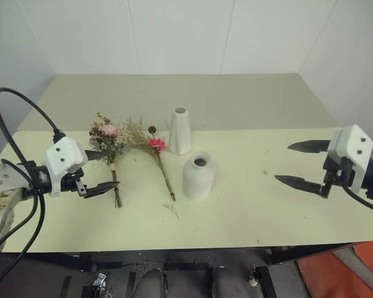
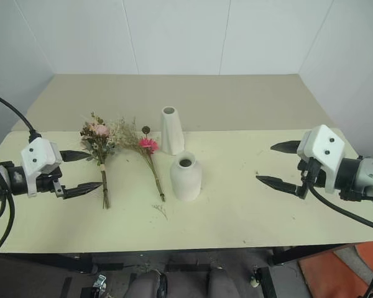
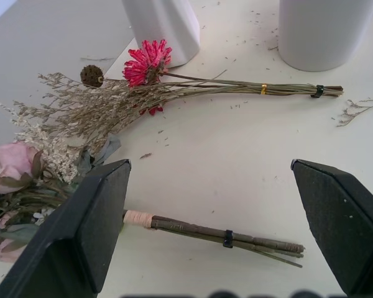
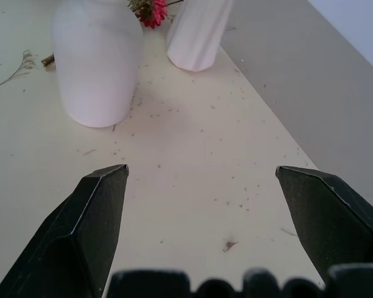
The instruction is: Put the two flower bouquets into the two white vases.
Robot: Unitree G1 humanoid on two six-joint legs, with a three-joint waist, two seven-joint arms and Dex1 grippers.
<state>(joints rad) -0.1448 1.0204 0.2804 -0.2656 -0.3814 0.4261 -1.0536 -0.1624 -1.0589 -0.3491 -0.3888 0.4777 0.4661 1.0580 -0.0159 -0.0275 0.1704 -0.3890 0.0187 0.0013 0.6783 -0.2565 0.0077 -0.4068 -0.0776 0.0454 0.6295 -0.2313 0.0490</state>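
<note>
Head stereo pair high above table (image 1: 248, 186), wrist views low (sharing vases)

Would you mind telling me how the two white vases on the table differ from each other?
The tall vase is a slim cone tapering to a narrow neck; the short vase is a wider, rounded jar with a small mouth. The tall vase stands farther back, beside the magenta bouquet's flower head; the short vase stands nearer, by its stem ends. Both are matte white, upright and empty.
</note>
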